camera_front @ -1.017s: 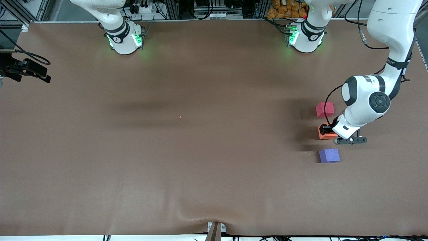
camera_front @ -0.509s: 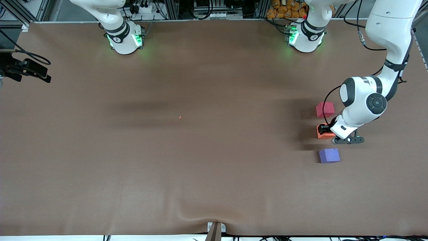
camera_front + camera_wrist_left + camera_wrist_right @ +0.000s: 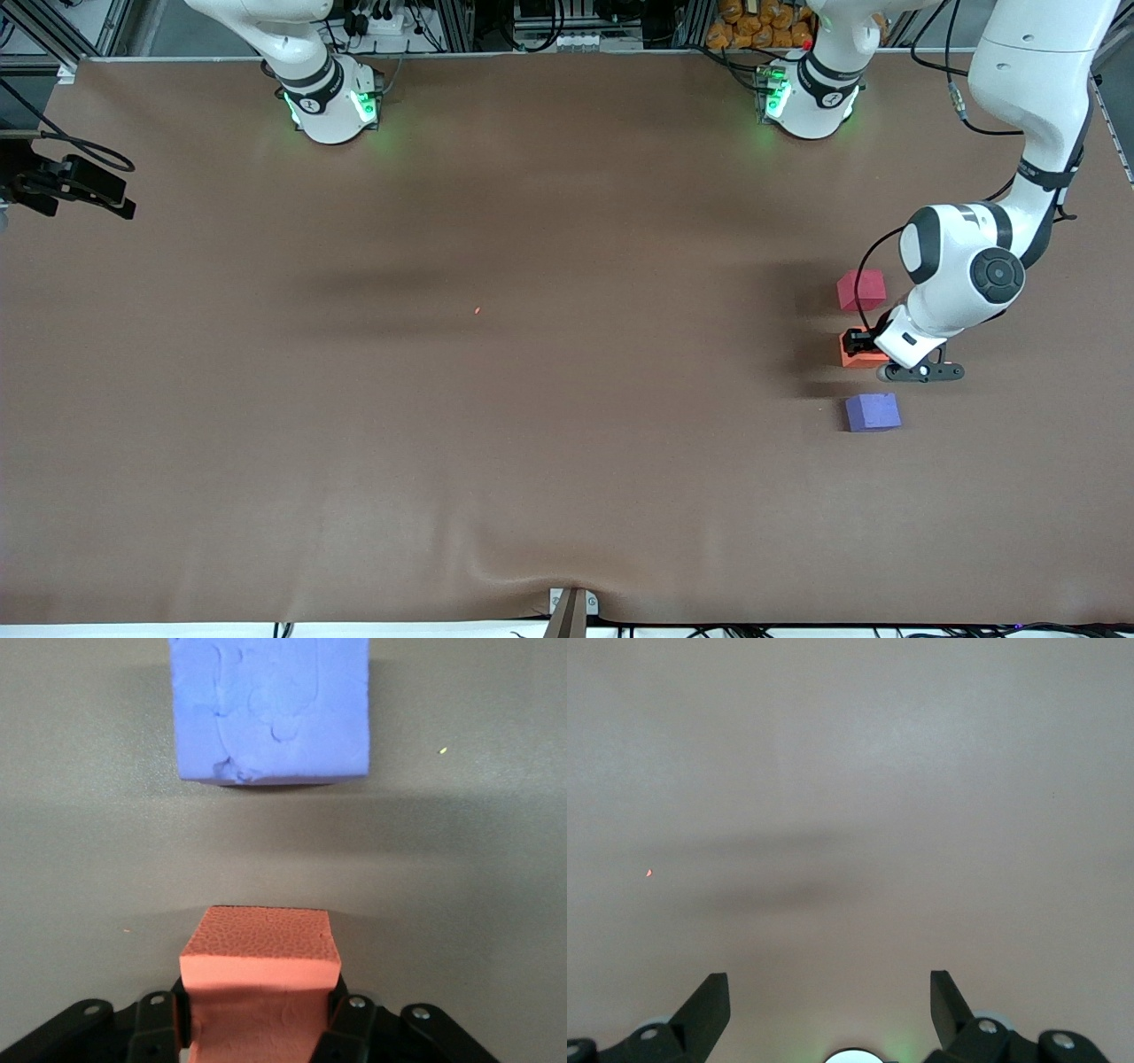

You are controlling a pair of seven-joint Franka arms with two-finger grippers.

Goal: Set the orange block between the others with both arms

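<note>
At the left arm's end of the table point(image 3: 532, 443), the left arm point(image 3: 1019, 133) is reaching down, its gripper point(image 3: 259, 1028) clamping the orange block point(image 3: 855, 353) on two sides. The block is sitting between the red cube point(image 3: 861, 290) and the purple cube point(image 3: 873, 413), apart from both. The right gripper point(image 3: 830, 997) is waiting with fingers spread wide, holding nothing, above bare table near a tiny orange speck point(image 3: 648, 873).

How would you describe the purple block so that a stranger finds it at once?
Find the left arm's end of the table, where three blocks line up. The purple block lies nearest the front camera, apart from the orange block held in the left hand.
</note>
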